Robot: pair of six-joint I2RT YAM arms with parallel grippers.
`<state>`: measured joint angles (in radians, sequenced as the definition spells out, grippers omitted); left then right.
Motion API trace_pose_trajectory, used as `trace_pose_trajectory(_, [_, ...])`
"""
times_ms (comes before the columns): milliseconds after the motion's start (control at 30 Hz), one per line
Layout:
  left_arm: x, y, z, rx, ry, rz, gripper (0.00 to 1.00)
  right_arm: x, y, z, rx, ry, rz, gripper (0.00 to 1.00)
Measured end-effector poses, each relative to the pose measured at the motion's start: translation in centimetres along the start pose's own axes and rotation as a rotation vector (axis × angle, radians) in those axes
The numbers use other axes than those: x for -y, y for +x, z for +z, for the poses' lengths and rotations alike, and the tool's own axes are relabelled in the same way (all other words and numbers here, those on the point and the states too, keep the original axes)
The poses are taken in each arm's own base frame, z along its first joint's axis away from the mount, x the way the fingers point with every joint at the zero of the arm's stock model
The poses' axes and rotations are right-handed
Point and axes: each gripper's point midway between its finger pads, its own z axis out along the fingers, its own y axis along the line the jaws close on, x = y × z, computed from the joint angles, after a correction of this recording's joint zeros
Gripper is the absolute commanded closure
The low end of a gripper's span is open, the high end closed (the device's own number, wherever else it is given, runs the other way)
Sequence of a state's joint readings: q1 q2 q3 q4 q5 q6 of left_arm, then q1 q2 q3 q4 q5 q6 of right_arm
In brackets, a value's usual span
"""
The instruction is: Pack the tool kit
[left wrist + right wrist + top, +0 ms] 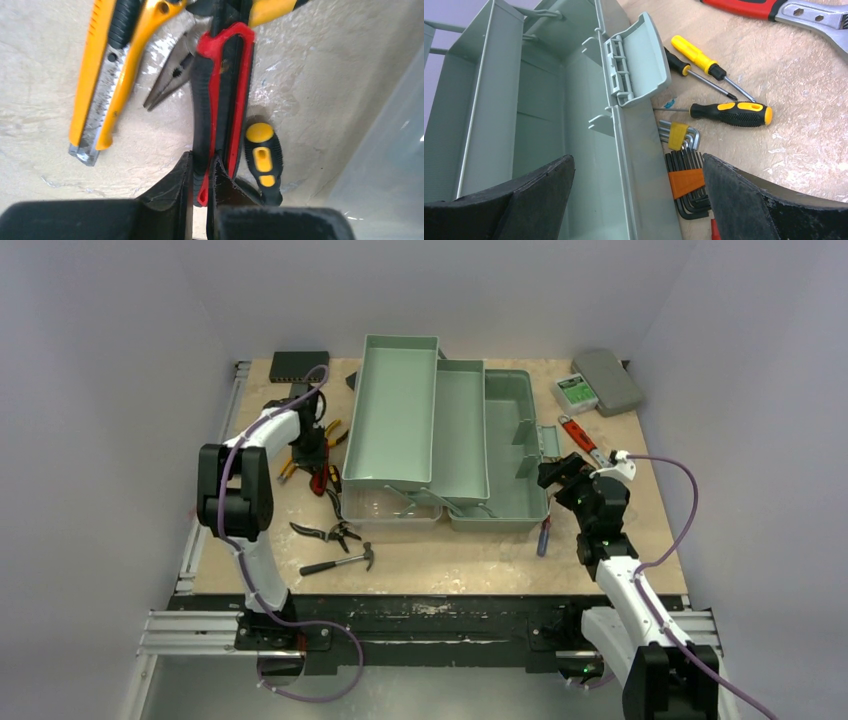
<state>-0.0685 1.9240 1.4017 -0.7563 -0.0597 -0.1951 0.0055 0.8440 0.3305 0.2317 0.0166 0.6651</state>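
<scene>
Open sage-green toolbox [505,440] at the centre of the bench [450,560], trays fanned toward 11 o'clock; at its 9 o'clock the left jaws are clamped on the red-handled pliers [220,90], while at its 4 o'clock the right jaws gape wide over the toolbox's side wall.

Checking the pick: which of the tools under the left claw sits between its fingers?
The red-and-black tool: its handle sits between the fingers of the left claw. The yellow knife and yellow-capped screwdriver lie outside.
</scene>
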Motion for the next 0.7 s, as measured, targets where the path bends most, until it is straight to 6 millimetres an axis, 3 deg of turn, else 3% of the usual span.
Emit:
trace_pose_trajectory(167, [-0.2, 0.8, 0.2, 0.026, -0.030, -0.011, 1.00, 0.2, -0.2, 0.0, 0.011, 0.013, -0.003, 0.01])
trace_pose_trajectory(333, [-0.5, 4.2, -2.2, 0.028, -0.012, -0.032, 1.00, 0.3, -0.2, 0.0, 0.013, 0.017, -0.005, 0.01])
trace_pose_trajectory(533, [0.8, 2.9, -5.2, 0.142, 0.077, -0.074, 1.00, 0.4, -0.3, 0.0, 0.014, 0.024, -0.011, 0.01])
trace_pose_trajectory(700, [1.4, 4.3, -5.7, 0.165, 0.126, -0.114, 1.00, 0.6, -0.3, 0.0, 0.015, 0.033, -0.012, 0.01])
